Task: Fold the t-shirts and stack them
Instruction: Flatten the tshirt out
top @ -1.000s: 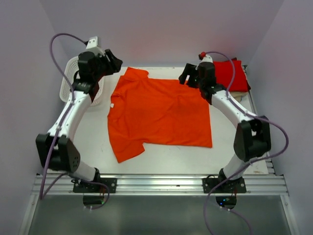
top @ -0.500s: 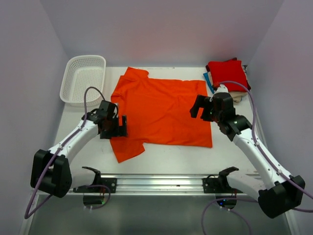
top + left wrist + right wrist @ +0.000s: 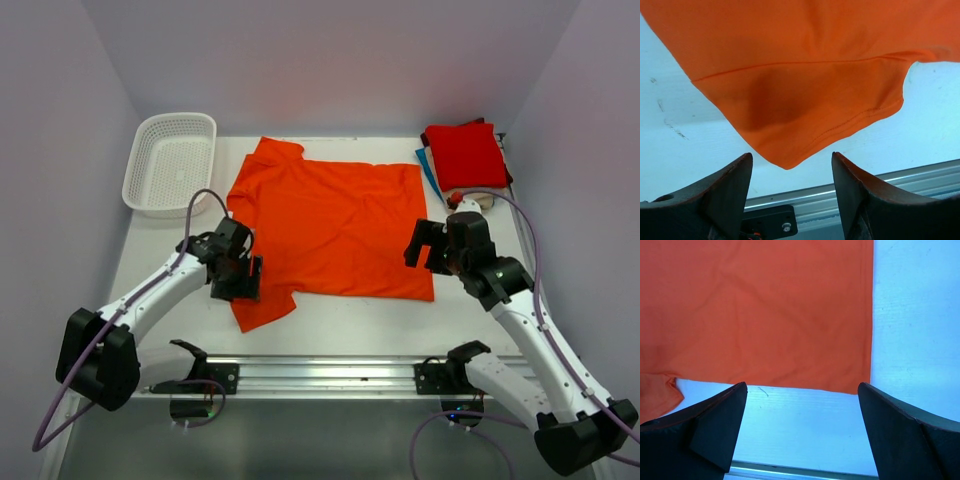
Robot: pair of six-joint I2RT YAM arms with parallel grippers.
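Note:
The bright orange t-shirt (image 3: 330, 225) lies spread flat in the middle of the table. My left gripper (image 3: 238, 282) is open, over the shirt's near left sleeve (image 3: 790, 100). My right gripper (image 3: 425, 245) is open, well above the shirt's near right corner (image 3: 860, 380). Neither holds anything. A folded red shirt (image 3: 465, 152) tops a stack at the back right, with a blue edge (image 3: 428, 166) and a beige edge (image 3: 487, 200) showing under it.
A white plastic mesh basket (image 3: 170, 165) stands at the back left. A metal rail (image 3: 330, 375) runs along the near table edge. Purple walls close in the left, back and right sides.
Both arms have swung from the far end of the table back toward the near side. The left gripper now hangs over the near sleeve, the right over the near right corner. The shirt has not moved.

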